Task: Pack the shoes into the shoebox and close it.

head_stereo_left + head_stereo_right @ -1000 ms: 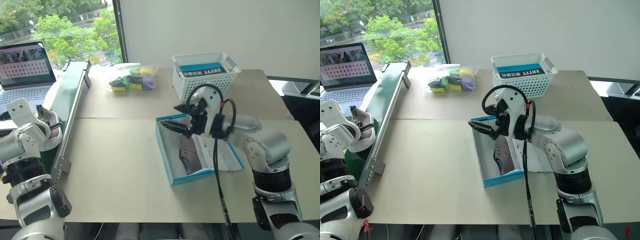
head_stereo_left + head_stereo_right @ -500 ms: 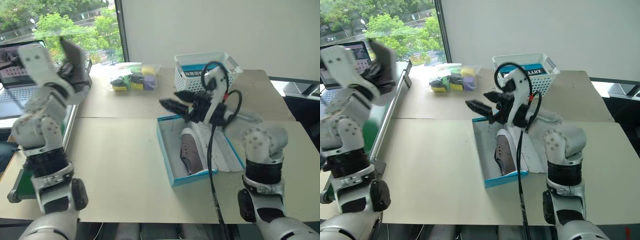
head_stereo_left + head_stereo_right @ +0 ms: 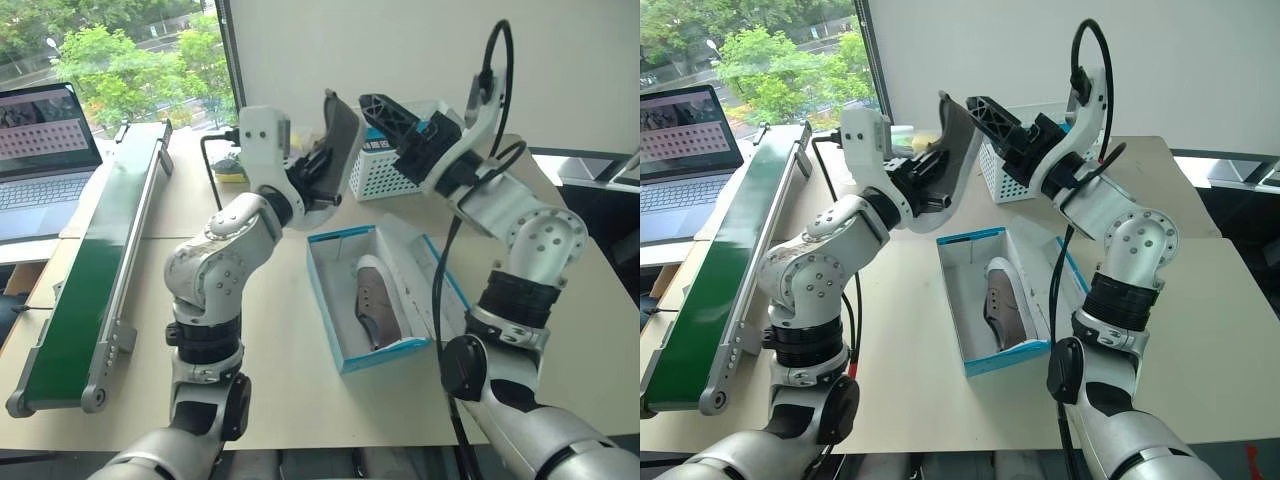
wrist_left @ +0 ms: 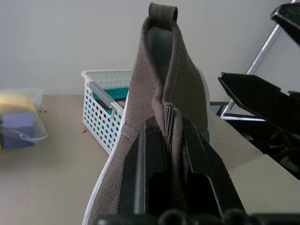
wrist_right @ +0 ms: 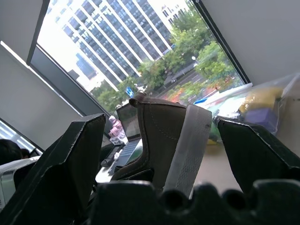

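Left eye view: we find the left tool (image 3: 318,172) pinching one shoe (image 3: 340,140) aloft; right tool (image 3: 385,118) spread alongside. Shoebox (image 3: 330,320) lies open on the counter (image 3: 250,340). A mistimed handover risks dropping it.

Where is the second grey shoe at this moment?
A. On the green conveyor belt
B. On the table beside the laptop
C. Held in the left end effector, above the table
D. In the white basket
C: the left end effector is shut on the shoe, raised above the table near the open right end effector.
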Available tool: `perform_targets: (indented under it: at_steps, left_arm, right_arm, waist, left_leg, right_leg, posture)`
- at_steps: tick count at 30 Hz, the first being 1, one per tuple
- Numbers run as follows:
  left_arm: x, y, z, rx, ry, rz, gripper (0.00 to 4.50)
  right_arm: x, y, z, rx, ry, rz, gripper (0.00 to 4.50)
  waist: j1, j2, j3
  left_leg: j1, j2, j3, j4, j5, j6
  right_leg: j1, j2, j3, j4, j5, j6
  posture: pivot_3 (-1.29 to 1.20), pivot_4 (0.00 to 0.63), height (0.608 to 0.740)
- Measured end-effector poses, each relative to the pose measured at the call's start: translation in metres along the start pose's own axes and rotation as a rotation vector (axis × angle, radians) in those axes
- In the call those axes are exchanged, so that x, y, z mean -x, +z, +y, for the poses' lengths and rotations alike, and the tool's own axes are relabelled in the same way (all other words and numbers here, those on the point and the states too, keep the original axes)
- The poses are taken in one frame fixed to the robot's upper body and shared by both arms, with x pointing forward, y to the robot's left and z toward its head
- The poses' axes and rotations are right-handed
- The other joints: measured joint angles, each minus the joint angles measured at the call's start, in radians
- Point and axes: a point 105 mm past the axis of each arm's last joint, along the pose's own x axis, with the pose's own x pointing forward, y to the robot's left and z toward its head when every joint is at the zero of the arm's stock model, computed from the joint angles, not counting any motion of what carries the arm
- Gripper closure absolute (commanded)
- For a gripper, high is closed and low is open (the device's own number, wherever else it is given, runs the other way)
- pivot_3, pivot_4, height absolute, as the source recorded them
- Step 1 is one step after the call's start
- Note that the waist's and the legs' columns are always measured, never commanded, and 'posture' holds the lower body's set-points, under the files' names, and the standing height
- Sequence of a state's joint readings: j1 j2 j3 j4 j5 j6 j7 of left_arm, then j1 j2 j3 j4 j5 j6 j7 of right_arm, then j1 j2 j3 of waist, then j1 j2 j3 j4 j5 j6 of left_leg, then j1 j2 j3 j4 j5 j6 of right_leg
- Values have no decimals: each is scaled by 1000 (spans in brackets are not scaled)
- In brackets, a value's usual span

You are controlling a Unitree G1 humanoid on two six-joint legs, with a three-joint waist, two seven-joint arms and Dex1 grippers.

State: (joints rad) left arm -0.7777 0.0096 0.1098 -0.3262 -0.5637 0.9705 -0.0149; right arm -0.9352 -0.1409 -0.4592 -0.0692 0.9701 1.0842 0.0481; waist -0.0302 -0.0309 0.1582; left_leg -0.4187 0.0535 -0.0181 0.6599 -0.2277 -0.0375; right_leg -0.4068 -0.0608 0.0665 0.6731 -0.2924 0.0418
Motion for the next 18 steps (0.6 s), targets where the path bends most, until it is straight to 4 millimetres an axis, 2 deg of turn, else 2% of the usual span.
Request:
perform_targets:
  at_steps: [9,12,18]
  left_arm:
    - [0,2,-11,1,-44,6,4490]
    - [-1,7,-18,-3,-69,2,4500]
    - [0,8,-24,2,-99,6,4500]
  right_arm:
    - [2,-4,-1,-12,-16,12,0]
    - [2,-6,-1,-21,-12,16,699]
    - [4,-8,-3,-21,-21,22,2691]
  waist:
    - [-10,0,0]
    - [-10,0,0]
    - [-10,0,0]
  left_leg:
    - [0,0,0,0,0,0]
    - [0,0,0,0,0,0]
    - [-1,0,0,0,0,0]
  right_leg:
    - [0,0,0,-2,0,0]
    - [0,0,0,-7,0,0]
    - [0,0,0,-7,0,0]
  posture:
    - [0,150,740]
    - [0,150,740]
    - [0,150,740]
